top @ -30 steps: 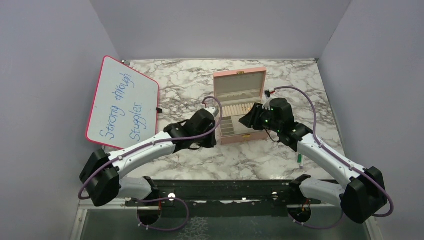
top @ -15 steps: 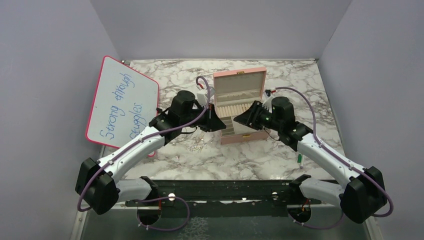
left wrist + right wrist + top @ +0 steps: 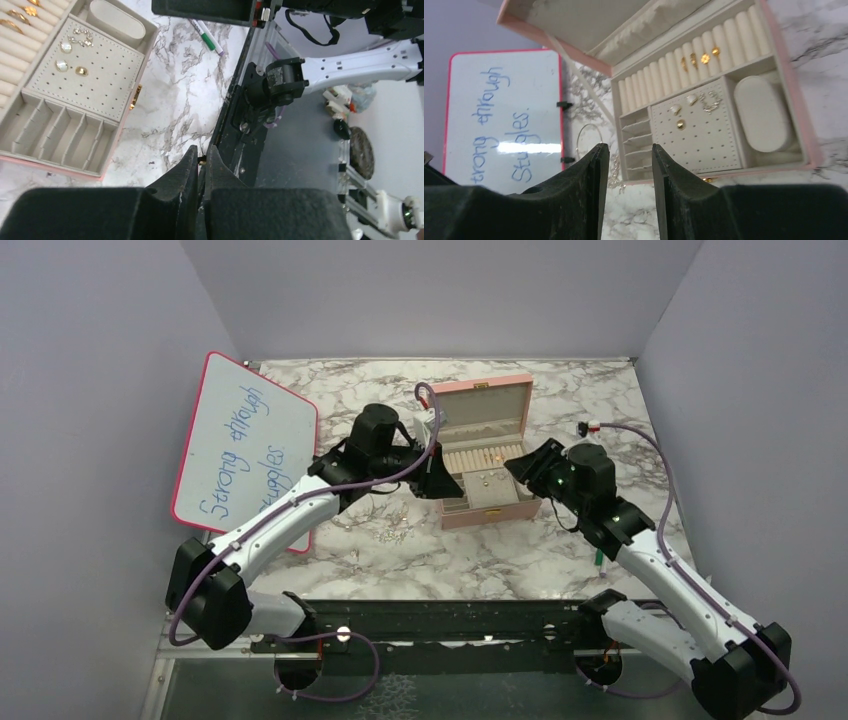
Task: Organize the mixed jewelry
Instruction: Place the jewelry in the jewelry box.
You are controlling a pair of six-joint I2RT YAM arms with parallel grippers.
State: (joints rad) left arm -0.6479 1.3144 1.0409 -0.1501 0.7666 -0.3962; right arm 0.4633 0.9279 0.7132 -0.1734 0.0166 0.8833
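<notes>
Several earrings point(image 3: 61, 65) in pink jewelry box point(image 3: 490, 517), loose pieces point(image 3: 392, 527) outside; left gripper point(image 3: 201, 152) pinches gold stud point(image 3: 202, 160), right gripper point(image 3: 629, 150) spread empty.

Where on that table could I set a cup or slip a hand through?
Bare marble tabletop between the open pink jewelry box and the black rail, and behind the box. Crowded: loose gold and silver jewelry left of the box; left gripper and right gripper flank it.

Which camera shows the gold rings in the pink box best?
The right wrist view: the gold rings sit plainly on the cream rolls, with the whole row visible. The left wrist view catches only a few at its top corner; the top view shows them as tiny specks.
</notes>
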